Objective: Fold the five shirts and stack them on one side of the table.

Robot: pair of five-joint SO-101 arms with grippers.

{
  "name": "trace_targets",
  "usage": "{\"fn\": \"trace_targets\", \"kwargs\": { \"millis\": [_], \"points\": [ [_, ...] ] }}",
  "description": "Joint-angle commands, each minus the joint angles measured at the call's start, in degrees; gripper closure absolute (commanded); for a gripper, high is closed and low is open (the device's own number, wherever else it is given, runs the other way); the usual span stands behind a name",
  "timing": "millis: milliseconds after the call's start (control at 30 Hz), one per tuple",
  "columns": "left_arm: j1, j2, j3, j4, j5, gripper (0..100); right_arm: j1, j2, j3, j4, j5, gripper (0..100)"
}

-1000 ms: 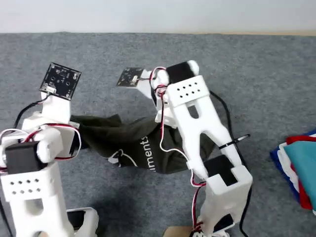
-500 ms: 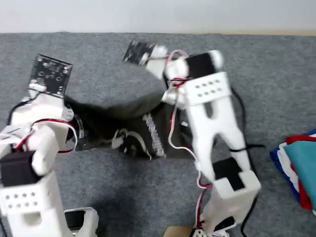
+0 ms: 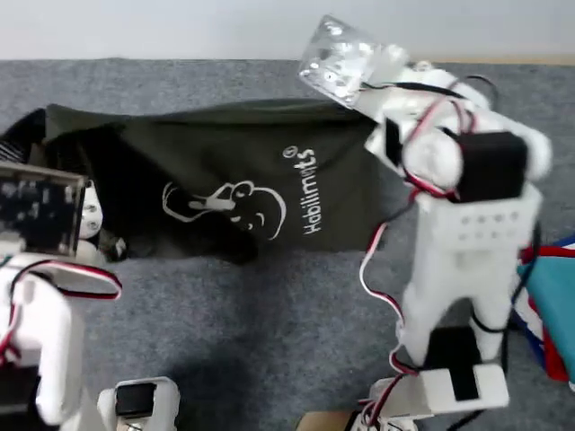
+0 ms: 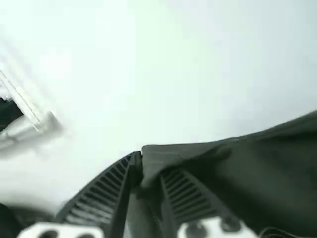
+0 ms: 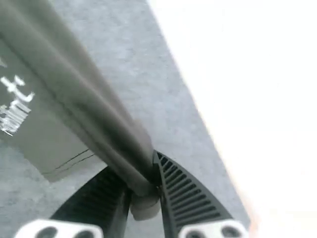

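Both arms have swung up and apart since a second ago, and the dark shirt (image 3: 225, 180) that was bunched between them now stretches wide, print showing, over the far part of the grey desk (image 3: 269, 341). My left hand (image 4: 148, 181) is clamped on one corner of the shirt. My right hand (image 5: 143, 191) pinches a folded edge at the opposite end. Folded shirts (image 3: 548, 296) sit stacked at the desk's edge on the right arm's side, well apart from the dark one.

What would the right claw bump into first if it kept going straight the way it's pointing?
Apart from the dark shirt pinched in the right claw, probably the grey table covering near its far edge, then the white wall; depth is hard to judge.
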Motion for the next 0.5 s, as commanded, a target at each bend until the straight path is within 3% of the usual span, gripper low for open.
{"fn": "trace_targets", "kwargs": {
  "millis": [0, 467],
  "points": [
    [0.1, -1.5, -3.1, -2.2, 0.2, 100, 3.8, -4.6, -2.3, 1.4, 0.8, 98.7],
    [3.2, -8.4, -10.7, -2.3, 0.1, 100, 9.2, -21.6, -2.0, 1.9, 0.6, 98.7]
  ]
}}
